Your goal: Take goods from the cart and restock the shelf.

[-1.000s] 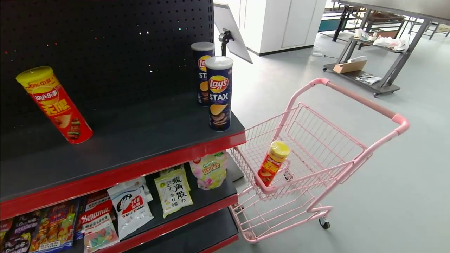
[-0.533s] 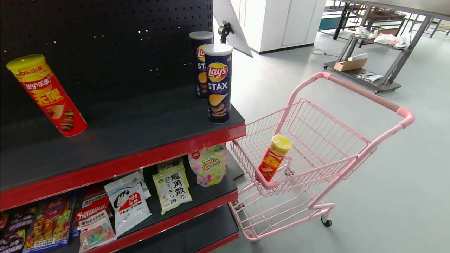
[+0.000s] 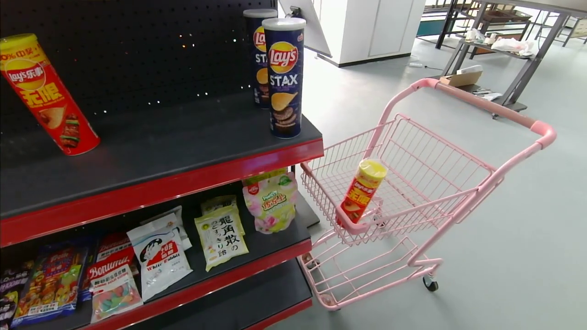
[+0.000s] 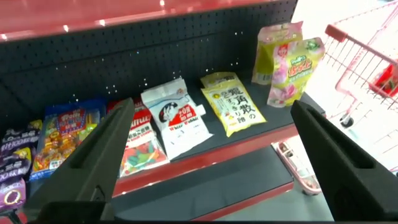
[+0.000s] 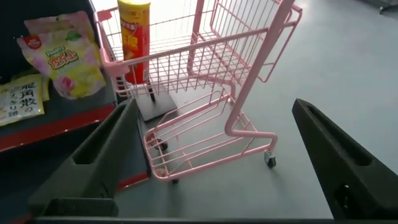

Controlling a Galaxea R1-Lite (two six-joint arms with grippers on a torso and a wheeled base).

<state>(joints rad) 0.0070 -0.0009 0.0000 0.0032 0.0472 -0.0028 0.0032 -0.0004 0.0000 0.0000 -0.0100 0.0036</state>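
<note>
Left gripper (image 4: 212, 106) held low in front of the shelf's lower tier (image 4: 249, 146), pointed at the row of snack bags; its two dark fingers (image 4: 93, 162) spread wide, nothing between them. Facing it: a white bag (image 4: 177, 118), a yellow-green bag (image 4: 235, 111) and a pink-and-green pouch (image 4: 292, 71) standing at the end of the tier nearest the cart. Right gripper (image 5: 212, 104) held over the grey floor (image 5: 348, 68) beside the cart (image 5: 249, 68), pointed toward the cart's lower frame; fingers (image 5: 336, 162) likewise spread wide and holding nothing. Neither gripper touches any goods. From the head view, the pink cart (image 3: 486, 106) is parked just beside the end of the shelf (image 3: 160, 137), handle on the far side from it. One red can (image 3: 363, 192) with a yellow lid stands in the basket, in the front corner nearest the shelf, against the basket's rim; whether it leans on the wire I cannot tell. The same red can (image 5: 133, 37) shows from the right wrist, apart from the gripper. On the shelf's top tier: a second red can (image 3: 43, 96) far to the left, and two dark blue cans at the right end, one blue can (image 3: 284, 78) near the red front edge, the other blue can (image 3: 257, 59) just behind it, close to the pegboard back (image 3: 137, 50).
</note>
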